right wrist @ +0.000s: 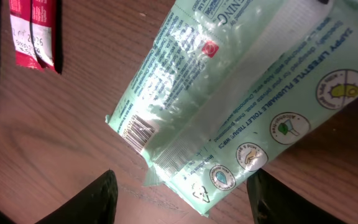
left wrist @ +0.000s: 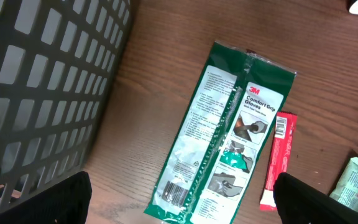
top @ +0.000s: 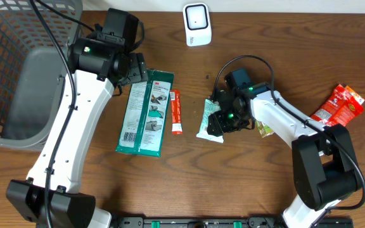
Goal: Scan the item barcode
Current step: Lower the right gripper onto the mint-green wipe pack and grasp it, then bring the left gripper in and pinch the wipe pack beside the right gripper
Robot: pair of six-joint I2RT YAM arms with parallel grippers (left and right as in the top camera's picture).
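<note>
Right gripper (right wrist: 182, 186) part open, astride wipes packet (right wrist: 241, 81), nothing clamped; contact not discernible. Packet flat on table (top: 265, 183) at 6 o'clock from scanner (top: 197, 24), long axis 12 to 6, barcode (right wrist: 137, 129) upward.

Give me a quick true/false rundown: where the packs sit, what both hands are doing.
1. The left hand holds the gloves pack. False: it is open and empty; the pack lies on the table.
2. A red sachet lies beside the gloves pack. True.
3. The wipes pack shows its barcode upward. True.
4. The scanner sits in the basket. False: it stands on the table.
5. The right hand hovers over the wipes pack, open. True.
</note>
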